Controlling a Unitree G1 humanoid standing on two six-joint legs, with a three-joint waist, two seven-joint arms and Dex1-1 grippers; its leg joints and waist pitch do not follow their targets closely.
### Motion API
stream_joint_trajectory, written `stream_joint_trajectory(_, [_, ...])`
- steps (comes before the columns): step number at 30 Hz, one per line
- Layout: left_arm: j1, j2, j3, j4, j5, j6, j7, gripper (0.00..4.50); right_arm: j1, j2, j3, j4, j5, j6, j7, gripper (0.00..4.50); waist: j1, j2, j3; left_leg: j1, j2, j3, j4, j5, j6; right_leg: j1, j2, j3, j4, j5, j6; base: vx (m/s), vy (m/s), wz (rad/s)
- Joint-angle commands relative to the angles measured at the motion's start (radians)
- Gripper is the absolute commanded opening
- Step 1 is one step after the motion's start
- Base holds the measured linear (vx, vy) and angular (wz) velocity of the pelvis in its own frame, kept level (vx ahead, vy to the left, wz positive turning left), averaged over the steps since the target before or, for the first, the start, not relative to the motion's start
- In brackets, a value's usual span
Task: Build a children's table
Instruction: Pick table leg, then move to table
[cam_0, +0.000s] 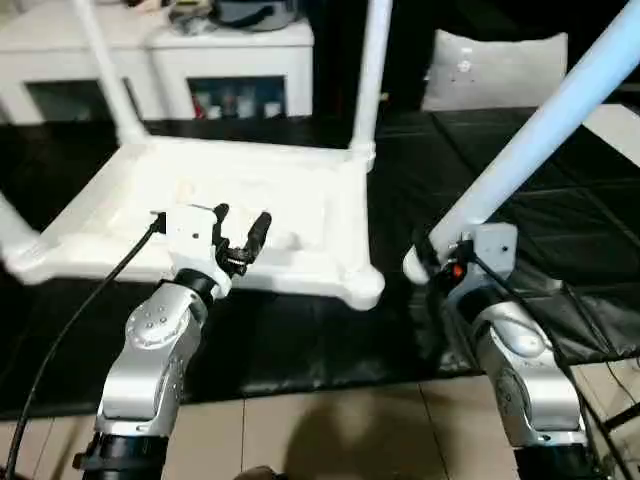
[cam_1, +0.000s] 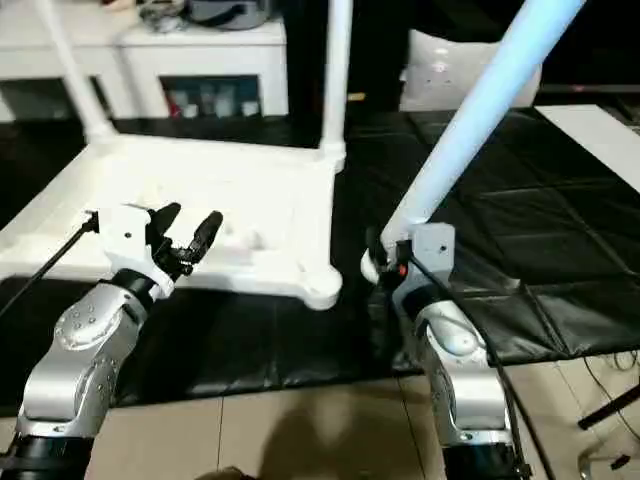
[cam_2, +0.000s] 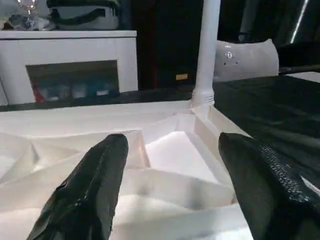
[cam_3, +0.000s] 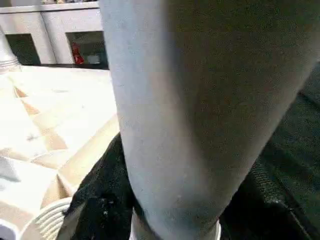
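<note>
The children's table tabletop (cam_0: 250, 215) is white plastic, lying upside down on a black mat (cam_0: 560, 230) with its ribbed underside up, directly beneath and ahead of the left gripper (cam_0: 238, 232), whose two black fingers stand apart and empty. Three white tubular legs stand in its corner sockets: two at the far corners (cam_0: 372, 70) (cam_0: 105, 65) and one at the near corner away from the right gripper. A fourth leg (cam_0: 545, 125) is clamped near its end in the right gripper (cam_0: 432, 262), slanting up and away, just beside the tabletop's empty near corner socket (cam_0: 365, 288).

Black quilted mat (cam_0: 560, 230) spread over pale tiled floor (cam_0: 330, 430). Behind it, low white cabinet (cam_0: 235, 60) with glass doors, coloured items dimly visible inside, clutter on top. Further right, white cushion (cam_0: 495, 70) against darkness.
</note>
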Motion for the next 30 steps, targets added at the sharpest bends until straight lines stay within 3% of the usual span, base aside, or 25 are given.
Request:
stream_joint_trajectory(1, [0.008, 0.001, -0.010, -0.002, 0.016, 0.000, -0.002, 3.42, -0.009, -0.009, -0.012, -0.037, 0.008, 0.006, 0.003, 1.87, -0.002, 0.003, -0.036, 0.032, 0.144, -0.098, -0.148, -0.699, -0.204, -0.006, -0.094, 0.059, -0.089, -0.398, -0.101, 0.000, 0.000, 0.00])
stream_joint_trajectory(3, [0.015, 0.003, -0.012, 0.004, 0.024, -0.007, -0.002, 3.42, -0.009, -0.013, -0.009, -0.042, 0.010, 0.004, 0.014, 1.87, -0.003, 0.002, -0.037, 0.030, 0.143, -0.099, -0.150, -0.703, -0.205, -0.003, -0.096, 0.059, -0.093, -0.411, -0.092, 0.000, 0.000, 0.00])
stream_joint_trajectory(4, [0.024, 0.005, -0.014, 0.010, 0.029, -0.018, -0.002, 3.42, -0.006, -0.016, -0.005, -0.059, 0.027, 0.007, 0.039, 1.87, -0.002, 0.004, -0.042, 0.031, 0.144, -0.099, -0.151, -0.675, -0.199, 0.001, -0.098, 0.059, -0.093, -0.373, -0.092, 0.000, 0.000, 0.00])
stream_joint_trajectory(7, [0.028, 0.006, -0.014, 0.007, 0.028, -0.017, -0.001, 3.42, -0.004, -0.018, -0.001, -0.072, 0.043, 0.028, 0.054, 1.87, 0.001, -0.002, -0.044, 0.021, 0.149, -0.094, -0.152, -0.587, -0.176, 0.007, -0.103, 0.065, -0.090, -0.287, -0.106, 0.000, 0.000, 0.00])
stream_joint_trajectory(8, [0.035, 0.006, -0.013, -0.001, 0.025, -0.014, -0.001, 3.42, 0.000, -0.020, 0.006, -0.079, 0.050, 0.038, 0.065, 1.87, 0.005, 0.005, -0.044, 0.022, 0.150, -0.092, -0.152, -0.560, -0.172, 0.006, -0.105, 0.066, -0.089, -0.257, -0.117, 0.000, 0.000, 0.00])
stream_joint_trajectory(11, [0.053, 0.009, -0.020, -0.030, 0.027, -0.004, -0.004, 3.42, 0.010, -0.021, 0.013, -0.085, 0.065, 0.045, 0.081, 1.87, 0.010, -0.002, -0.044, 0.023, 0.153, -0.087, -0.149, -0.530, -0.148, 0.006, -0.107, 0.070, -0.088, -0.237, -0.136, 0.000, 0.000, 0.00])
stream_joint_trajectory(13, [0.068, 0.007, -0.029, -0.054, 0.034, -0.002, -0.004, 3.42, 0.016, -0.023, 0.013, -0.078, 0.069, 0.045, 0.088, 1.87, 0.018, -0.016, -0.045, 0.022, 0.157, -0.080, -0.143, -0.490, -0.119, 0.005, -0.115, 0.073, -0.092, -0.280, -0.150, 0.000, 0.000, 0.00])
stream_joint_trajectory(18, [0.078, -0.001, -0.035, -0.070, 0.040, 0.002, 0.008, 3.42, 0.014, -0.026, 0.007, -0.067, 0.078, 0.053, 0.103, 1.87, 0.032, -0.017, -0.049, 0.021, 0.163, -0.068, -0.141, -0.343, -0.078, 0.011, -0.105, 0.069, -0.078, -0.117, -0.190, 0.024, -0.009, 0.00])
stream_joint_trajectory(19, [0.079, -0.001, -0.043, -0.073, 0.044, 0.003, 0.005, 3.42, 0.009, -0.028, 0.007, -0.063, 0.077, 0.055, 0.106, 1.87, 0.036, -0.012, -0.056, 0.017, 0.162, -0.066, -0.137, -0.241, -0.051, 0.023, -0.104, 0.066, -0.066, 0.007, -0.209, 0.070, -0.016, -0.04])
stream_joint_trajectory(21, [0.079, 0.001, -0.050, -0.076, 0.045, 0.004, 0.001, 3.42, 0.008, -0.031, 0.007, -0.061, 0.078, 0.056, 0.107, 1.87, 0.043, -0.008, -0.061, 0.021, 0.161, -0.061, -0.130, -0.126, -0.016, 0.027, -0.096, 0.061, -0.054, 0.151, -0.229, 0.070, -0.011, -0.05])
stream_joint_trajectory(22, [0.079, 0.001, -0.052, -0.077, 0.046, 0.006, 0.001, 3.42, 0.008, -0.032, 0.008, -0.061, 0.078, 0.056, 0.108, 1.87, 0.044, -0.011, -0.063, 0.028, 0.158, -0.056, -0.126, -0.115, 0.002, 0.031, -0.095, 0.059, -0.052, 0.179, -0.238, 0.064, -0.009, -0.02])
stream_joint_trajectory(24, [0.079, 0.002, -0.053, -0.078, 0.046, 0.008, 0.001, 3.42, 0.009, -0.034, 0.009, -0.063, 0.077, 0.056, 0.108, 1.87, 0.046, -0.013, -0.062, 0.030, 0.159, -0.052, -0.129, -0.167, 0.011, 0.041, -0.103, 0.060, -0.058, 0.134, -0.244, 0.055, -0.009, -0.01])
stream_joint_trajectory(25, [0.078, 0.004, -0.060, -0.079, 0.051, 0.010, -0.004, 3.42, 0.011, -0.046, 0.020, -0.071, 0.066, 0.058, 0.116, 1.87, 0.049, -0.012, -0.059, 0.035, 0.160, -0.049, -0.134, -0.233, 0.014, 0.047, -0.105, 0.060, -0.065, 0.064, -0.247, 0.000, 0.000, 0.00])
stream_joint_trajectory(27, [0.077, 0.006, -0.065, -0.078, 0.054, 0.010, -0.008, 3.42, 0.010, -0.061, 0.035, -0.077, 0.030, 0.047, 0.107, 1.87, 0.046, -0.012, -0.050, 0.049, 0.159, -0.045, -0.145, -0.375, 0.005, 0.051, -0.092, 0.054, -0.084, -0.111, -0.245, 0.000, 0.000, 0.00])
stream_joint_trajectory(28, [0.076, 0.006, -0.067, -0.076, 0.055, 0.010, -0.011, 3.42, 0.009, -0.065, 0.035, -0.076, 0.016, 0.037, 0.100, 1.87, 0.059, -0.029, -0.037, -0.029, 0.116, -0.067, -0.148, -0.400, 0.063, 0.107, -0.115, 0.023, -0.110, -0.253, -0.205, 0.000, 0.000, 0.00])
stream_joint_trajectory(29, [0.075, 0.006, -0.069, -0.075, 0.056, 0.010, -0.013, 3.42, 0.008, -0.064, 0.032, -0.074, 0.016, 0.036, 0.098, 1.87, 0.062, -0.017, -0.036, -0.022, 0.102, -0.057, -0.119, -0.377, 0.080, 0.130, -0.157, 0.010, -0.160, -0.518, -0.113, 0.018, -0.010, 0.36])
stream_joint_trajectory(30, [0.075, 0.006, -0.070, -0.075, 0.056, 0.010, -0.013, 3.42, 0.007, -0.063, 0.031, -0.074, 0.017, 0.036, 0.099, 1.87, 0.056, -0.018, -0.034, -0.019, 0.110, -0.064, -0.097, -0.343, 0.081, 0.134, -0.181, 0.007, -0.180, -0.587, -0.106, 0.018, -0.010, 0.36])
